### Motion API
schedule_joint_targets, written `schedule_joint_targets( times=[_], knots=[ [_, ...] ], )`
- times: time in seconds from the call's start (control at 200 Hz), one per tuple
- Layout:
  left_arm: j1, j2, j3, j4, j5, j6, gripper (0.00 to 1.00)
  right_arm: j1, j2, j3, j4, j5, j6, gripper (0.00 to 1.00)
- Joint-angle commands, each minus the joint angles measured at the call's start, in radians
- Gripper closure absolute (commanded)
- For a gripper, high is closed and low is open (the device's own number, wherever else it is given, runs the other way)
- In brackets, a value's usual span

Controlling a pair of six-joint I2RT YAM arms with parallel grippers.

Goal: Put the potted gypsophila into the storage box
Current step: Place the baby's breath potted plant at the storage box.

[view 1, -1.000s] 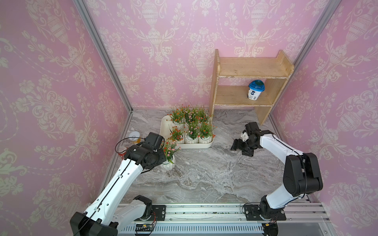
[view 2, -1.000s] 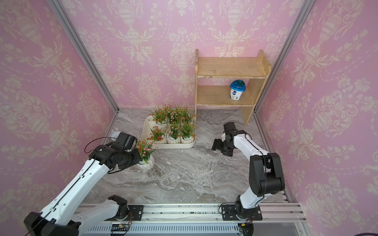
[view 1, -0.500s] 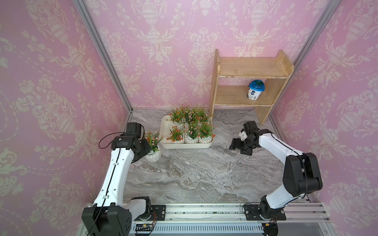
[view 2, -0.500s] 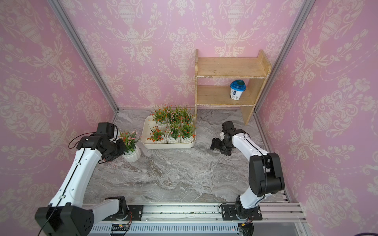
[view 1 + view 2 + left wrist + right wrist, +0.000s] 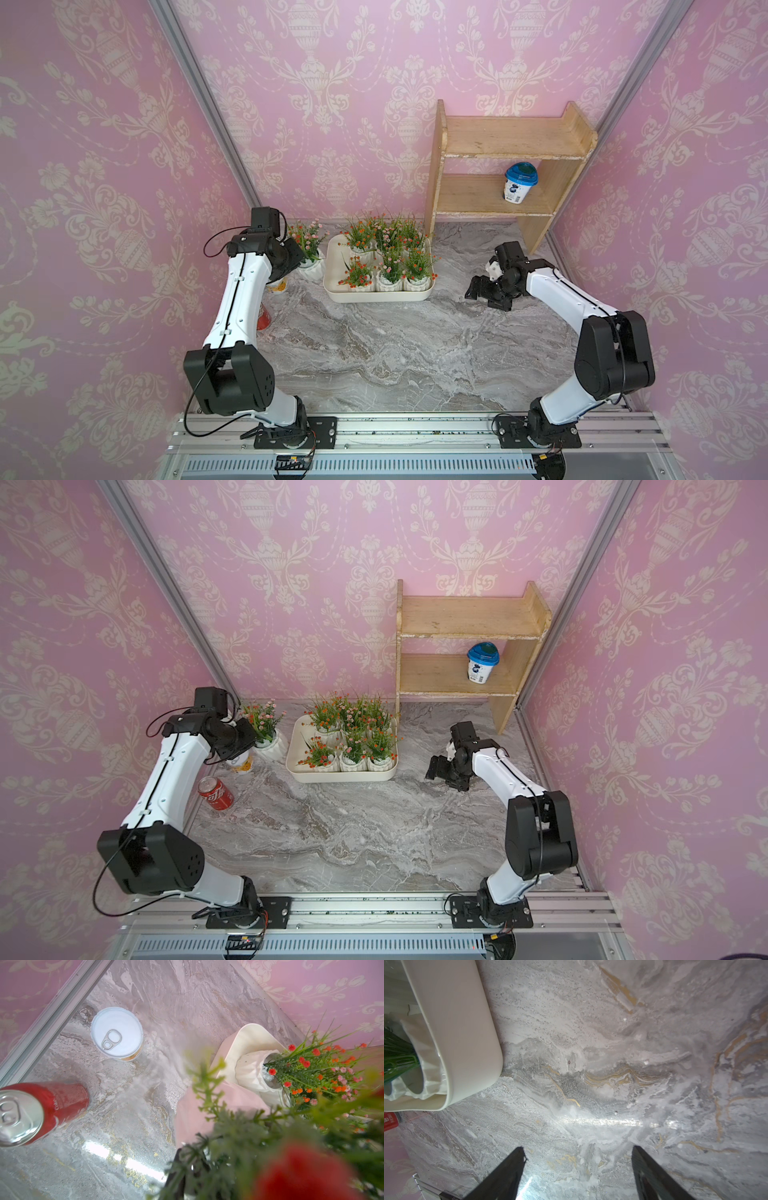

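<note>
Top views: left hand (image 5: 296, 257) pinching ribbed white pot (image 5: 312, 269); right hand (image 5: 484, 296) spread over veined marble (image 5: 374, 332).

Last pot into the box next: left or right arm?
Left. The left fingers are shut on the remaining potted gypsophila beside the storage box; the right fingers are open over bare table on the box's other side.

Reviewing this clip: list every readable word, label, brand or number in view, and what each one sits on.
"Coke" (my best reading; small, blurred white lettering): side of the red aluminium drink can.
White script on that can in a top view: too small to read.
Dark label on the white plastic cup with blue lid, on the wooden two-tier shelf: too small to read.
White-topped pull-tab can: no text visible.
</note>
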Motion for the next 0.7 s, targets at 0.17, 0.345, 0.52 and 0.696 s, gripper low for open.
schedule_joint_targets(
  times=[0.17,0.345,0.52,0.696],
  knots=[
    [-0.099,0.127,0.152,0.096,-0.024,0.092,1.00,0.005,0.029,0.059,-0.029,0.026,0.017,0.17],
    [-0.146,0.178,0.139,0.150,-0.041,0.098,1.00,0.006,0.041,0.061,-0.029,0.031,0.014,0.17],
    [-0.175,0.218,0.125,0.179,-0.067,0.108,1.00,0.006,0.049,0.063,-0.031,0.038,0.010,0.17],
    [-0.184,0.239,0.101,0.209,-0.076,0.112,1.00,0.004,0.057,0.060,-0.031,0.040,0.006,0.17]
  ],
)
